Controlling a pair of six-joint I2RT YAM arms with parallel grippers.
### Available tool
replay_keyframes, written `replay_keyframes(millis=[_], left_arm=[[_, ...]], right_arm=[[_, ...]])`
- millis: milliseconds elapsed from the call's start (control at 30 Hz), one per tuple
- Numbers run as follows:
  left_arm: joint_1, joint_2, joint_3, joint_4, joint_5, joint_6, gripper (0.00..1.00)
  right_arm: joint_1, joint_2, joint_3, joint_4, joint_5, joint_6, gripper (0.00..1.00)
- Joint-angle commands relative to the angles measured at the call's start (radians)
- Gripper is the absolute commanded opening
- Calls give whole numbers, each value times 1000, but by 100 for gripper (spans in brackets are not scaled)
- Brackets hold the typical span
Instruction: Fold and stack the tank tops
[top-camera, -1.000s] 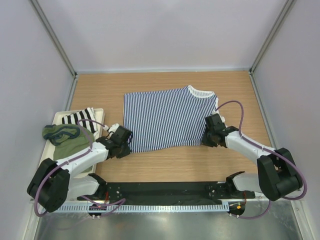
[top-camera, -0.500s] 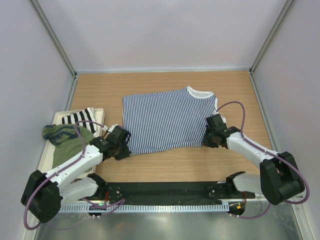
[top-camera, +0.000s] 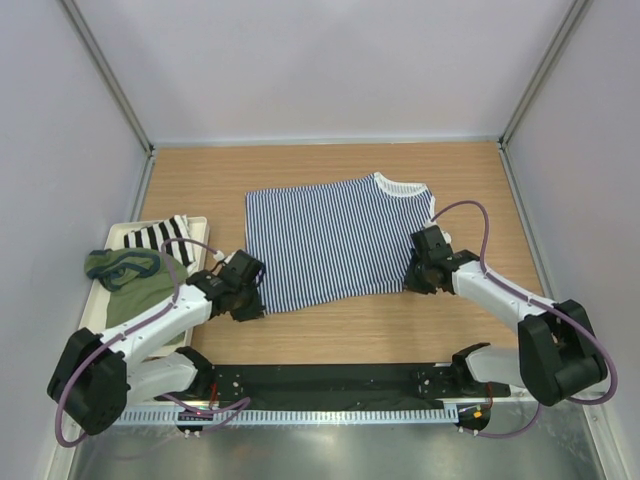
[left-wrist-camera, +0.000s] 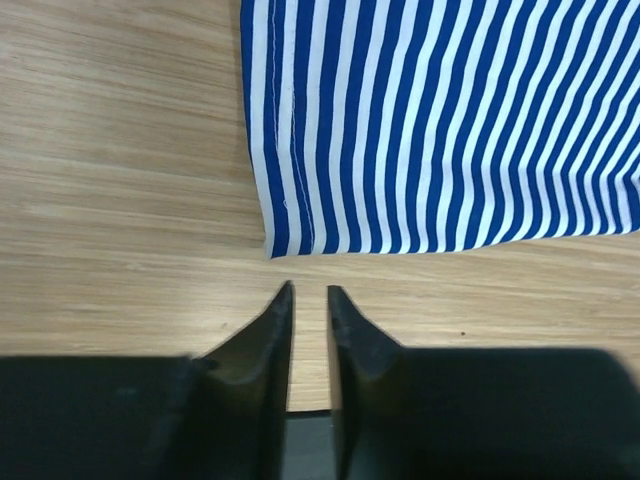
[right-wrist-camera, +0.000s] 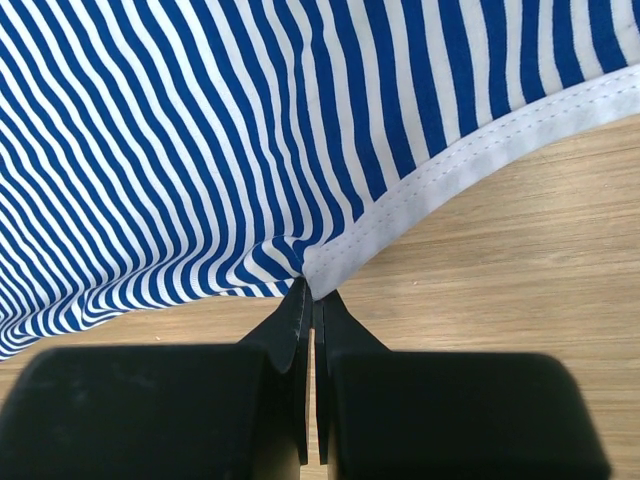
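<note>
The striped tank top (top-camera: 335, 240) is spread flat in the middle of the table (top-camera: 350, 335), its long axis laid left to right, white-trimmed neck to the right. Its near-left hem corner is seen just beyond the slightly parted, empty left gripper (left-wrist-camera: 308, 300). Its white-trimmed edge is pinched in the closed right gripper (right-wrist-camera: 313, 305).

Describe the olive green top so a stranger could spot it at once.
Go to the left edge of the wooden table, where a pale tray sits. The olive green top lies crumpled in it, in front of a black-and-white striped cloth. It alone is plain green, edged in navy.
</note>
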Motion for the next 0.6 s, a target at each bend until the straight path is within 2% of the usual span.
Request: replay_keyframes(millis=[0,67,167,400,467,567], left_arm=[[-6,2,-4,33,-9,26,14],[-6,16,-2,36,-24,26,13],[-6,53,8,45,-44,35,23],[-6,120,33,39,-113,58,34],[-6,120,31,42,-121,59,40],[-6,134,30,74,-118,59,42]], right_arm=[[4,8,42,2,7,-6,1],[4,12,42,7,6,-6,1],[4,20,42,12,6,-4,1],[4,23,37,12,4,-4,1],[4,23,36,13,2,-4,1],[4,28,34,18,-1,-6,1]])
